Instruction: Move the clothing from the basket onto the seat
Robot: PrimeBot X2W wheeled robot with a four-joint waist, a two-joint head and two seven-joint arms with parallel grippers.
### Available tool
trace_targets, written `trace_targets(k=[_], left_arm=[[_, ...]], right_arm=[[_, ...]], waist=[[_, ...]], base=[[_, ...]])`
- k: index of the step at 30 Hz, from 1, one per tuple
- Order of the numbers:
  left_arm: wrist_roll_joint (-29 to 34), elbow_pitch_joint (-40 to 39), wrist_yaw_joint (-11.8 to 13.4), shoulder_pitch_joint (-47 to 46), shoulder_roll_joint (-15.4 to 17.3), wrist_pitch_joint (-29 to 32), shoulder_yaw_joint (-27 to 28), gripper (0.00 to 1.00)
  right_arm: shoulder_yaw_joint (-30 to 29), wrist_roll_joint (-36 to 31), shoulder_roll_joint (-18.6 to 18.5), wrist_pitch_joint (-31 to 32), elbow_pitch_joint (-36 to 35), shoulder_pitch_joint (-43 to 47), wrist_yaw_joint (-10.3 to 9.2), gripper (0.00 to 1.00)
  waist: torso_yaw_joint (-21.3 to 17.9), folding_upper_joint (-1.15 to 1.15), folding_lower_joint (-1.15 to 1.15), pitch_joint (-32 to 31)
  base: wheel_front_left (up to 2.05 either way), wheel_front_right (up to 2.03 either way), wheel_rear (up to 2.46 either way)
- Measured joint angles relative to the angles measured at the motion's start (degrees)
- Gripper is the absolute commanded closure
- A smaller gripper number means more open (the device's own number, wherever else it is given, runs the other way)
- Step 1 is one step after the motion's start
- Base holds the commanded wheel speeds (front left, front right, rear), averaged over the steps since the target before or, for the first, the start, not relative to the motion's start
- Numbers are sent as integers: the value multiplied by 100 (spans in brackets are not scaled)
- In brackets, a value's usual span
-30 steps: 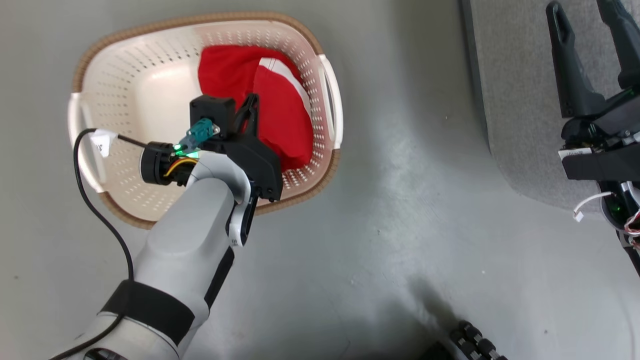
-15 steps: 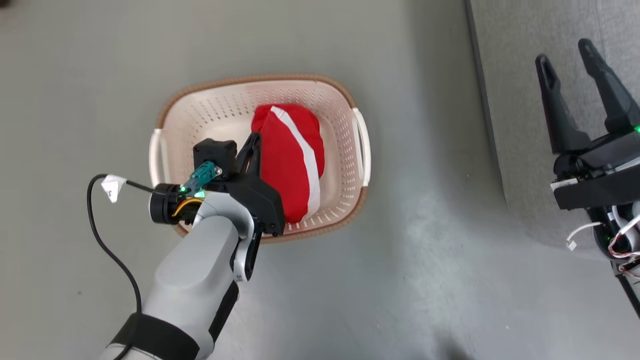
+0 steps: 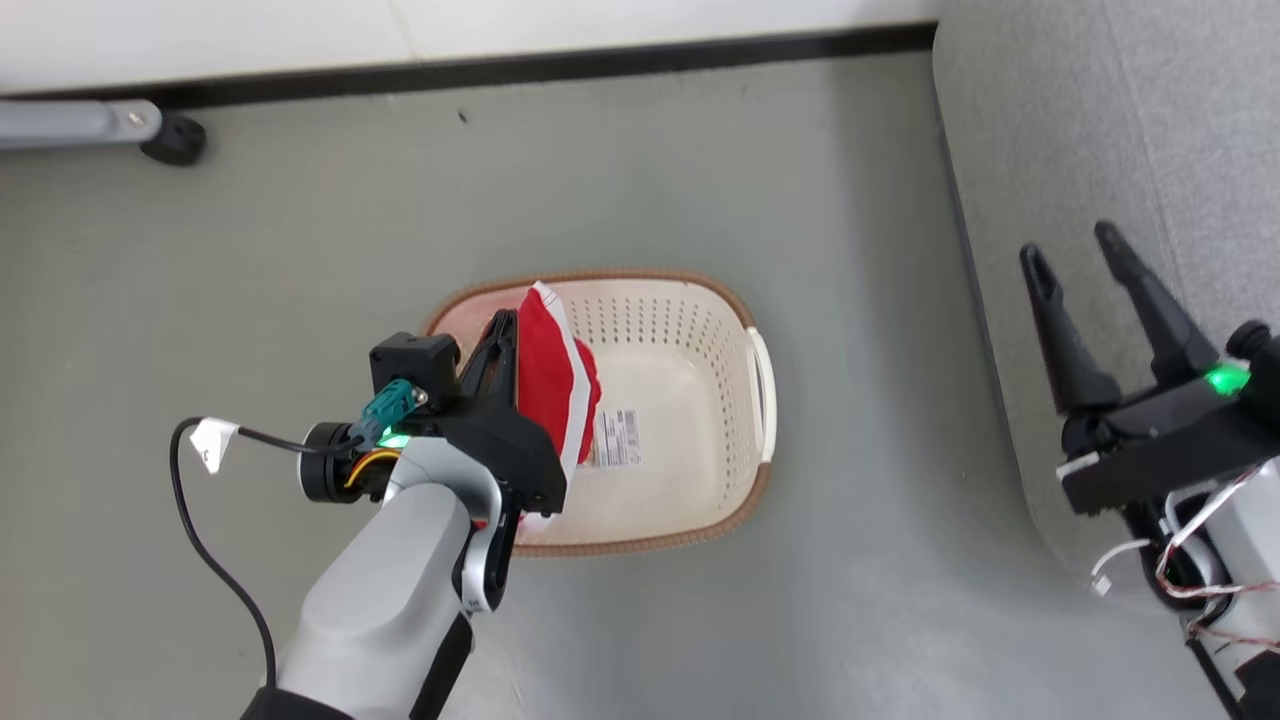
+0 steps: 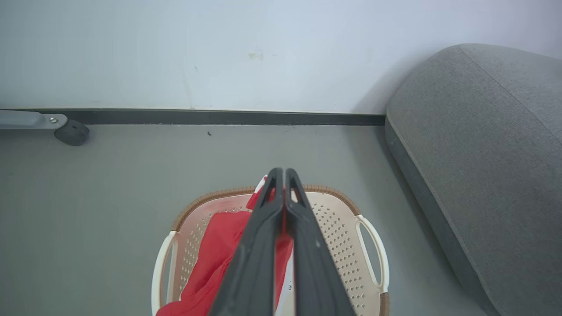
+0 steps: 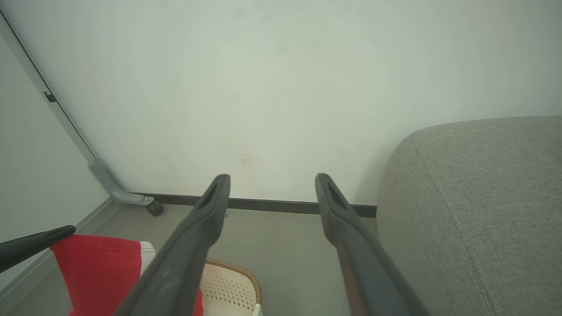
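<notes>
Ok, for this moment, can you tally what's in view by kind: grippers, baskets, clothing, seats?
Grippers: 2 - left gripper shut on the clothing, right gripper open.
Baskets: 1 - basket on the floor.
Clothing: 1 red bundle - clothing; whether it is one garment or two, I cannot tell.
Seats: 1 - seat.
Total: 5

The clothing (image 3: 550, 380) is showing red with white trim; the basket (image 3: 690, 320) is looking cream (perforated, brown-rimmed); the seat (image 3: 1080, 130) is looking light grey.

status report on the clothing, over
Left gripper shut on clothing, hanging over basket. Right gripper open at seat edge. Nothing seen blocking the way across.
</notes>
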Motion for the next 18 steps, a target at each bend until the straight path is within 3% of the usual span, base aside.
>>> trace_targets(k=[18], left_arm=[[914, -1613, -207, 136, 361, 0, 89, 100]], right_arm=[[11, -276, 380, 0, 178, 459, -2, 0]], waist=[[266, 0, 0, -1010]], base=[[0, 0, 0]])
